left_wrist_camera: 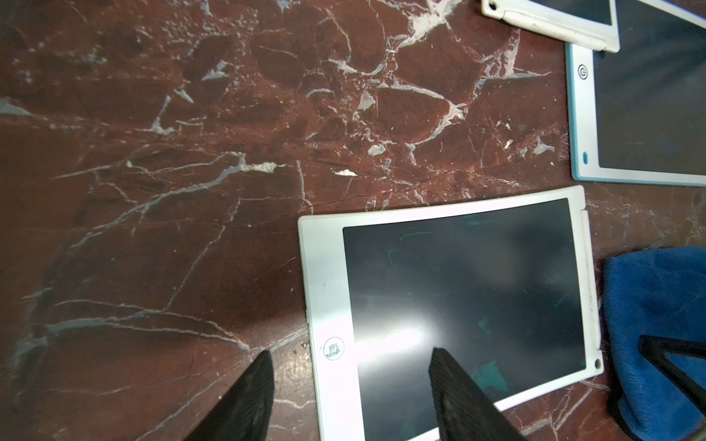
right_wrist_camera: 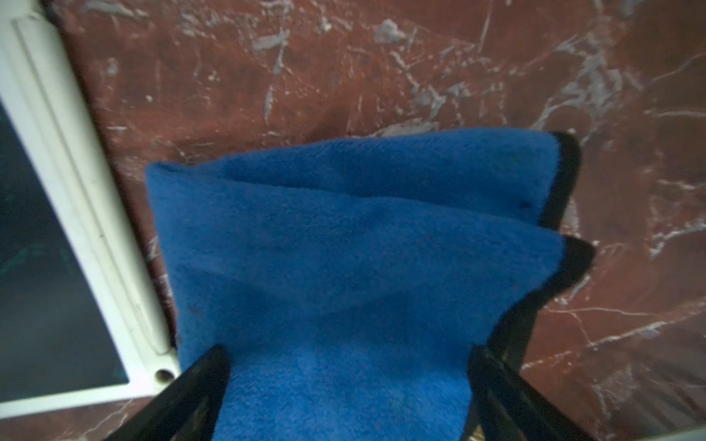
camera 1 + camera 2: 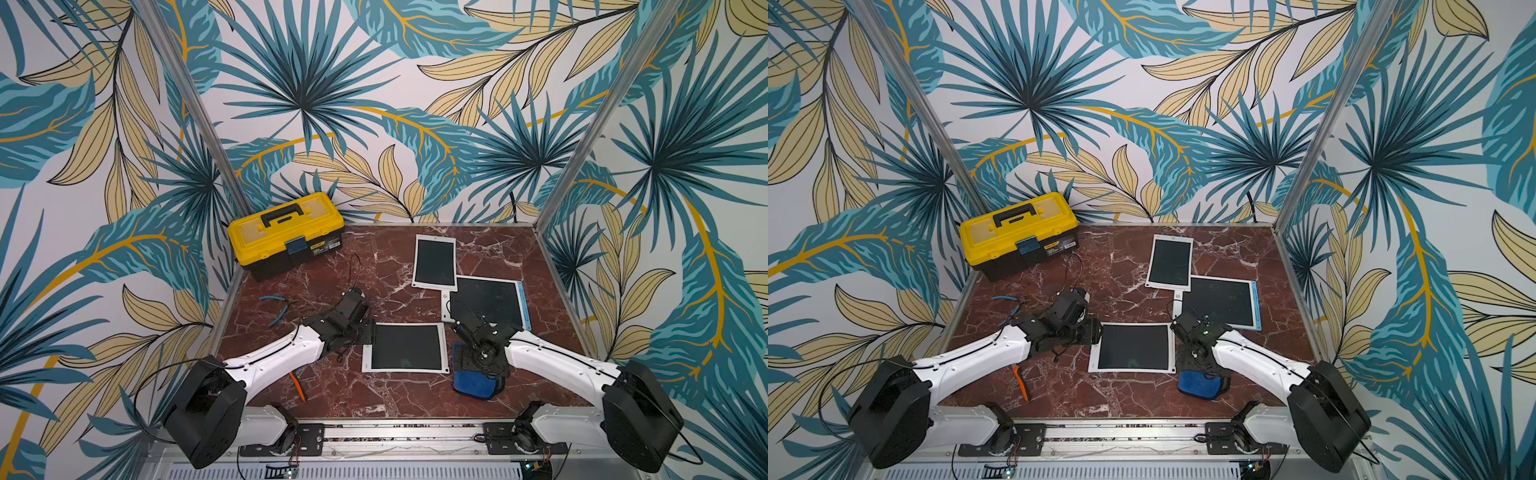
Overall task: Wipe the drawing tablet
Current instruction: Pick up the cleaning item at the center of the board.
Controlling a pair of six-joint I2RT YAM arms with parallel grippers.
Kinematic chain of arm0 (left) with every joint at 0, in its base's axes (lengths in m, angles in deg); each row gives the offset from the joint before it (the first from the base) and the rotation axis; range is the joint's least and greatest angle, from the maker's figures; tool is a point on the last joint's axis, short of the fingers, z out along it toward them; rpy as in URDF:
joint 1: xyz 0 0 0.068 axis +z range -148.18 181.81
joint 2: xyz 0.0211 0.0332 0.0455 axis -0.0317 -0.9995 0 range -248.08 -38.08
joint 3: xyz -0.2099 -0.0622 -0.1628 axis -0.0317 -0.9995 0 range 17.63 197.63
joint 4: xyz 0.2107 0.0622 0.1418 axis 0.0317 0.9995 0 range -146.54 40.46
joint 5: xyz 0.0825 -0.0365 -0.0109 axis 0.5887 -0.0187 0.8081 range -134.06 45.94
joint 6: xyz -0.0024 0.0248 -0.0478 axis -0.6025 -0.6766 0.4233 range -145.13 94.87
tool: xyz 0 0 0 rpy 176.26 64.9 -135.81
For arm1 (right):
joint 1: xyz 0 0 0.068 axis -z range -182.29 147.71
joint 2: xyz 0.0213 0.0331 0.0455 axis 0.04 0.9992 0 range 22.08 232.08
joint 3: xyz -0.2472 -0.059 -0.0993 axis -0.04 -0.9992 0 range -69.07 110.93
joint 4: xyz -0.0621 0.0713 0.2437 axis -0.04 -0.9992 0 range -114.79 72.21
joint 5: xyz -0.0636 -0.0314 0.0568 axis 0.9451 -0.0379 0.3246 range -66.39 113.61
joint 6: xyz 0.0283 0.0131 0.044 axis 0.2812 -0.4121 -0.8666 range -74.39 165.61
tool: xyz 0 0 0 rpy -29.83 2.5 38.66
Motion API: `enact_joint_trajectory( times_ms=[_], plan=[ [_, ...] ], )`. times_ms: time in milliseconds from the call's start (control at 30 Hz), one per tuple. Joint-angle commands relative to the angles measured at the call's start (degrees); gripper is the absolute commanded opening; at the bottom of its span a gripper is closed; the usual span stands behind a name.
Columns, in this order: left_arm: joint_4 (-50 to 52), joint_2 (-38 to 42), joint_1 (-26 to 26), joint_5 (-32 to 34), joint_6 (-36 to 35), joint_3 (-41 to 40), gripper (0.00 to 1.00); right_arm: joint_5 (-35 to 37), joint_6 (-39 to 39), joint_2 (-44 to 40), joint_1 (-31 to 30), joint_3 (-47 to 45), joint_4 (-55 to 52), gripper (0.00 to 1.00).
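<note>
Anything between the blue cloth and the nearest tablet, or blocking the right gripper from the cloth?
Nothing visible: the right gripper stands open astride the blue cloth, which lies right beside the nearest tablet. Only the left gripper hangs over that tablet's opposite edge.

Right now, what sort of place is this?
Likely a robot test cell, not a real room: leaf-print panels on metal posts box in a marble-look tabletop, the left arm and right arm are bolted to its front rail, and a yellow toolbox sits in a corner.
</note>
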Motion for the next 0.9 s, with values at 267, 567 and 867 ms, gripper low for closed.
enact_joint_trajectory(
  times_ms=[267,567,867],
  plan=[
    [-0.74,0.04,0.50,-0.88,-0.92,-1.32,0.67,-3.41,-4.59,4.00,-0.93,-2.42,5.69,0.94],
    [-0.79,0.58,0.85,-1.74,-1.09,-0.79,0.67,-8.28,-8.24,11.64,-0.97,-3.52,10.74,0.82],
    [-1.29,-3.24,1.11,-3.26,-0.88,-0.53,0.67,-7.78,-9.76,8.90,-0.94,-6.76,13.57,0.29]
  ],
)
